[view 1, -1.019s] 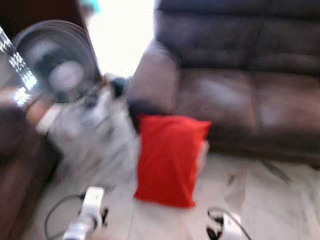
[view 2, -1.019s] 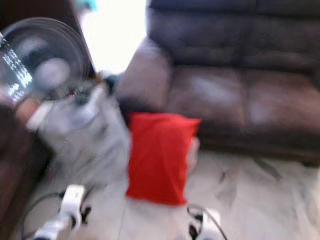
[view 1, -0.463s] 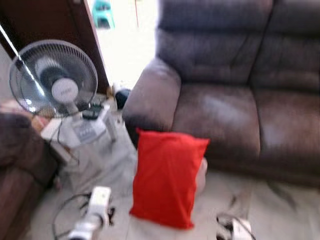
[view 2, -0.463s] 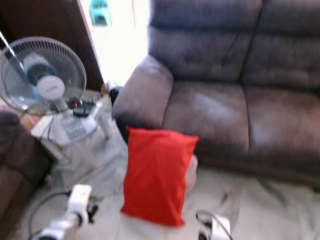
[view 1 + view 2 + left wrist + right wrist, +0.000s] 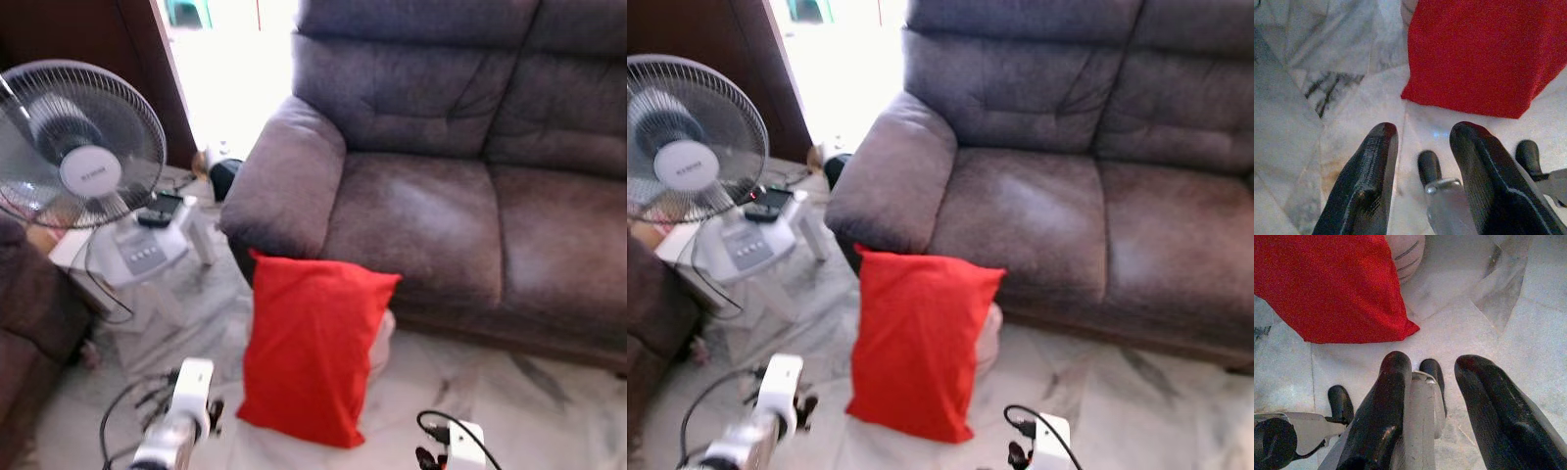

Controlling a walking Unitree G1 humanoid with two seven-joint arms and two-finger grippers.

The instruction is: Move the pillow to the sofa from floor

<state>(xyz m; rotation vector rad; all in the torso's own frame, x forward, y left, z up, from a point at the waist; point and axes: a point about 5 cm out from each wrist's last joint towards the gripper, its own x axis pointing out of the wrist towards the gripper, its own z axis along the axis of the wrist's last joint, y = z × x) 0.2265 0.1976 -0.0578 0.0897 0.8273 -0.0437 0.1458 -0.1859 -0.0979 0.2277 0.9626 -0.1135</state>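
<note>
Left eye view: red pillow (image 5: 312,348) stands on the marble floor (image 5: 549,401), leaning against the front of the grey sofa (image 5: 441,196) just below its armrest. A fan (image 5: 78,147) sits well to the left on a low white stool (image 5: 137,257). Both arms low at the frame's bottom edge, short of the pillow.

Right eye view: same layout; sofa seat bare (nothing placed there yet).

Left wrist view: left hand (image 5: 1420,142) hovers above the floor, fingers parted and empty, the pillow's lower edge near but apart.

Right wrist view: right hand (image 5: 1432,369) likewise parted, gripping nothing, a pillow corner just ahead.

Progress, as judged: task not begun in effect. The pillow is ungrasped; the reach, grip, lift and placing on the seat all remain.
</note>
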